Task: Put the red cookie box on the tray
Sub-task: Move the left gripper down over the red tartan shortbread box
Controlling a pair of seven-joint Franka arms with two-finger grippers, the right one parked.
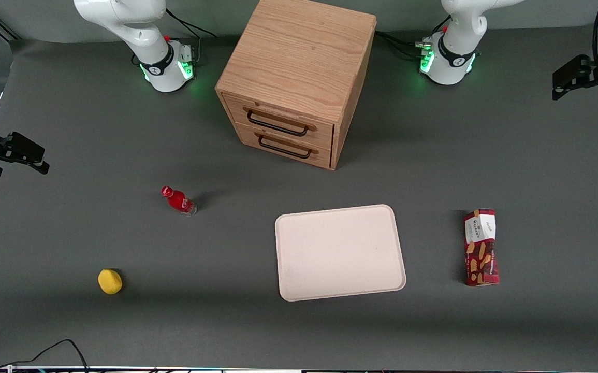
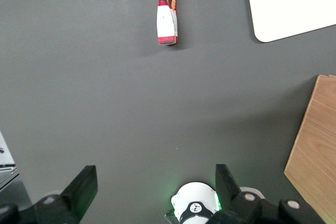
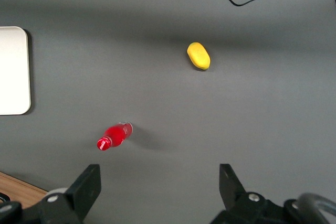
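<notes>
The red cookie box [image 1: 481,247] lies flat on the dark table toward the working arm's end, its white end panel pointing away from the front camera. It also shows in the left wrist view as the red cookie box [image 2: 167,9]. The cream-white tray [image 1: 340,252] lies beside it, a short gap apart, with nothing on it; a corner of the tray [image 2: 294,3] shows at the wrist. My left gripper [image 1: 563,85] hangs high over the table's working-arm end, farther from the front camera than the box. The gripper [image 2: 155,184] is open, with bare table and part of the arm's white base showing between its fingers.
A wooden two-drawer cabinet [image 1: 299,77] stands at the table's middle, farther from the front camera than the tray. A small red bottle [image 1: 178,201] and a yellow object [image 1: 110,281] lie toward the parked arm's end. The working arm's base [image 1: 449,57] stands beside the cabinet.
</notes>
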